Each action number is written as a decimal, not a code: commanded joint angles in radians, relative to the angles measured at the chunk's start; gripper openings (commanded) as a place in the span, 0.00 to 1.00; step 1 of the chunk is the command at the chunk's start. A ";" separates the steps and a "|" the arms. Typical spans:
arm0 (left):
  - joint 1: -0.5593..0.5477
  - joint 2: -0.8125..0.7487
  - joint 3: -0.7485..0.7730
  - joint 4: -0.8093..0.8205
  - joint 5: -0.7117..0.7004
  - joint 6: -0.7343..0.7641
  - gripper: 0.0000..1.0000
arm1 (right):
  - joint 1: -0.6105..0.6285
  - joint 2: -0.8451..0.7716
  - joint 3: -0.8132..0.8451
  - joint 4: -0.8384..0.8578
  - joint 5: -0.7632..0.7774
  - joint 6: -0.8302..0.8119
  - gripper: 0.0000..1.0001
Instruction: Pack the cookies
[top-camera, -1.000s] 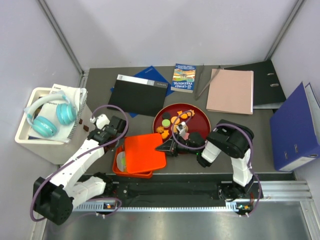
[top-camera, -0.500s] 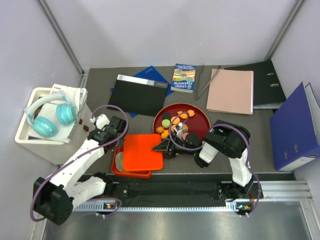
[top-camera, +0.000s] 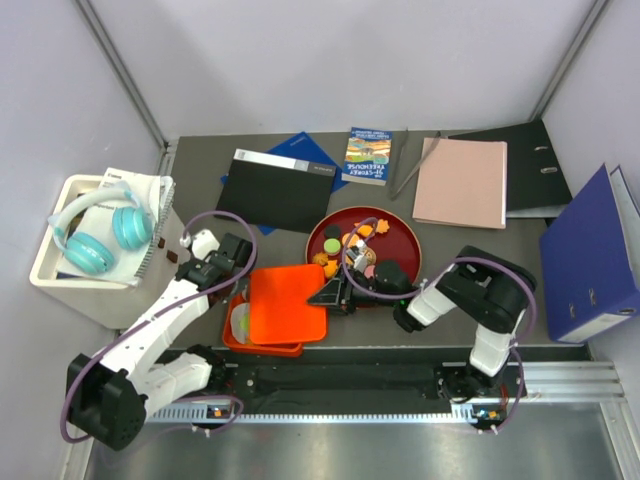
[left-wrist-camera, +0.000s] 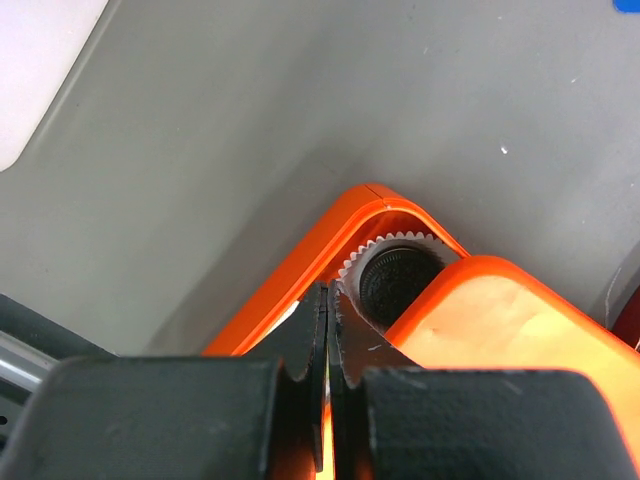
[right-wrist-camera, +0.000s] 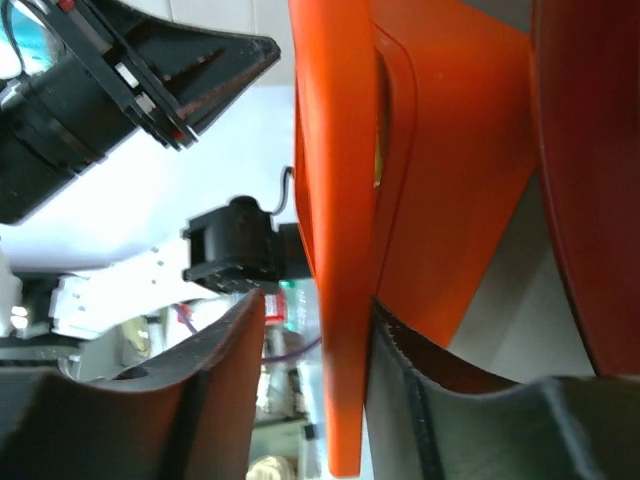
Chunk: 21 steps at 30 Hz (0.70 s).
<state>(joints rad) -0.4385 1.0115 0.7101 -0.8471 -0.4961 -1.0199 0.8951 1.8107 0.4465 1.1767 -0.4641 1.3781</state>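
Observation:
The cookies (top-camera: 352, 240) lie on a dark red round plate (top-camera: 400, 240): small discs in black, orange and pink. An orange box (top-camera: 262, 346) stands left of the plate with its orange lid (top-camera: 288, 303) lying skewed over it. A greenish cookie (top-camera: 240, 322) shows in the uncovered left part. In the left wrist view a black cookie (left-wrist-camera: 398, 280) sits in a white paper cup at the box's corner (left-wrist-camera: 330, 225), beside the lid (left-wrist-camera: 500, 320). My left gripper (top-camera: 236, 291) (left-wrist-camera: 328, 290) is shut and empty over the box, beside its left wall. My right gripper (top-camera: 331, 294) (right-wrist-camera: 315, 300) straddles the lid's right edge (right-wrist-camera: 335, 200), open, with a gap on one side.
Binders, books and a pink folder (top-camera: 461, 182) lie along the back of the table. A blue binder (top-camera: 585, 255) is at the right. A white bin with teal headphones (top-camera: 95, 235) stands at the left. The red plate (right-wrist-camera: 590, 200) is right beside my right gripper.
The lid has slid a little to the left over the box. My right arm's elbow has swung out to the right. My left gripper has stayed over the box.

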 joint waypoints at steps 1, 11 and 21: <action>0.003 -0.022 -0.012 0.017 -0.033 -0.009 0.00 | 0.016 -0.085 0.061 -0.201 -0.034 -0.132 0.38; 0.004 -0.016 -0.027 0.028 -0.021 -0.012 0.00 | 0.016 -0.120 0.167 -0.633 -0.041 -0.312 0.46; 0.004 0.007 -0.029 0.051 -0.010 -0.014 0.00 | 0.022 -0.177 0.256 -0.922 0.019 -0.441 0.53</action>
<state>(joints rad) -0.4381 1.0115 0.6914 -0.8360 -0.4961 -1.0229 0.8963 1.6901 0.6376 0.4366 -0.4931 1.0477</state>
